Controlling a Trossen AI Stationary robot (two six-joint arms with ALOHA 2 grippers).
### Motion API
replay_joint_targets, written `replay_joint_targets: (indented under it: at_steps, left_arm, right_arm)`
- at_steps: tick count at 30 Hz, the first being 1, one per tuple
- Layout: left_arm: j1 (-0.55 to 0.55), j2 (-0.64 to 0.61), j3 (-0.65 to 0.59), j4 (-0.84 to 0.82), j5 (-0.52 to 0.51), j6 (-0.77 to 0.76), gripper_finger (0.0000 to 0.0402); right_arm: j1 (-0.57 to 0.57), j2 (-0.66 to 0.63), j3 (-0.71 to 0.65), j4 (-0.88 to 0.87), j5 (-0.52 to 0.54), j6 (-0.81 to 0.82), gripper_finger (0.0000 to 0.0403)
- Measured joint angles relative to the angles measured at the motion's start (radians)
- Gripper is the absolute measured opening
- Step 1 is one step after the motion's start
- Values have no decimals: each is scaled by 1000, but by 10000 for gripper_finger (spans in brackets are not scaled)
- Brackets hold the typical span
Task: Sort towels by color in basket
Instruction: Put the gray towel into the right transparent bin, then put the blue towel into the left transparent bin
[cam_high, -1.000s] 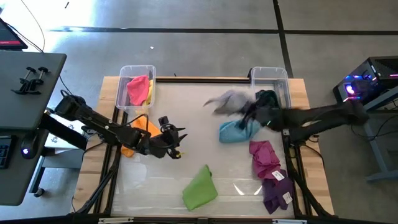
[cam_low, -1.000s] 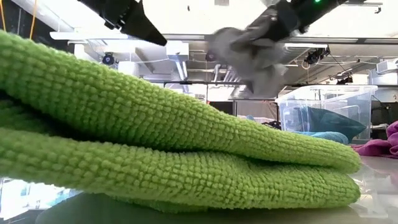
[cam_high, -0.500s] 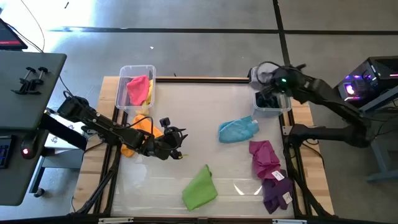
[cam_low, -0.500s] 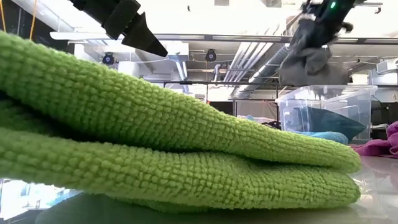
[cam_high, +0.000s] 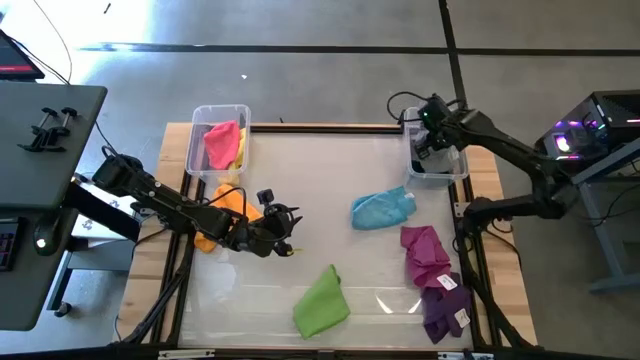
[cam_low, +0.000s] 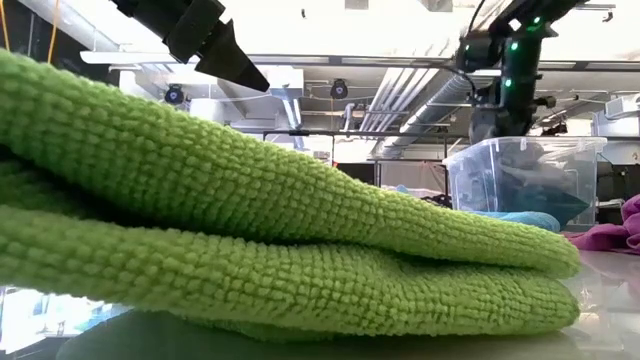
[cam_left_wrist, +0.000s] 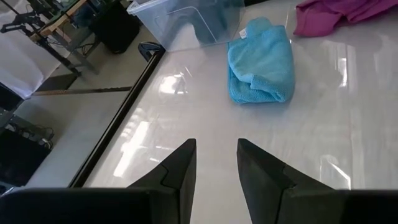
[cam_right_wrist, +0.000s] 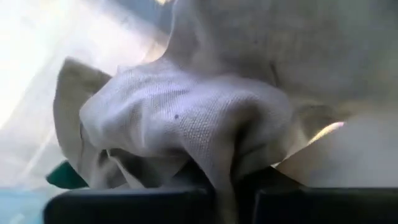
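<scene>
My right gripper reaches down into the clear bin at the table's far right and is shut on the grey towel. A dark green towel lies in that bin. My left gripper is open and empty above the table left of centre. It also shows in the left wrist view. The light blue towel, lime green towel, magenta towel and purple towel lie flat on the table. An orange towel lies under my left arm. My right gripper pinches a bunched fold of the grey towel between its two fingers, which point down from above. The rest of the towel is crumpled in front of the fingers, inside the bin. I cannot tell whether it rests on the dark green towel.
A second clear bin at the far left holds a pink towel and a yellow one. In the low view the lime green towel fills the foreground. Bare table lies between the light blue towel and my left gripper.
My right gripper has carried the grey towel from above the light blue towel toward the table's far right, over the clear bin, then down into it. The towel hung below the fingers on the way and now sits inside the bin walls.
</scene>
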Motion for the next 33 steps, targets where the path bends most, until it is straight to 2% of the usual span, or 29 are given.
replay_joint_targets:
  at_steps: [2, 7, 11, 14, 20, 26, 33]
  left_arm:
    - [0, 0, 0, 4, 0, -1, 101]
    - [0, 0, 0, 12, 0, -1, 101]
    - [0, 0, 0, 12, 3, -1, 101]
    - [0, 0, 0, 14, 3, -1, 101]
    - [0, 0, 0, 27, 3, -1, 101]
    - [0, -1, 0, 33, 3, 0, 101]
    - [20, -1, 0, 39, 3, -1, 101]
  right_arm:
    - [-8, 33, 0, -6, -11, -38, 45]
    - [-42, 88, 0, 2, -115, -97, 116]
    - [-69, 85, 10, -9, -135, -149, 172]
    - [-79, 53, 51, -50, -159, -155, 196]
    - [-70, -38, 132, -114, -180, -103, 200]
    - [2, -151, 107, -53, -192, -100, 200]
    - [225, -302, -43, 154, -396, -54, 200]
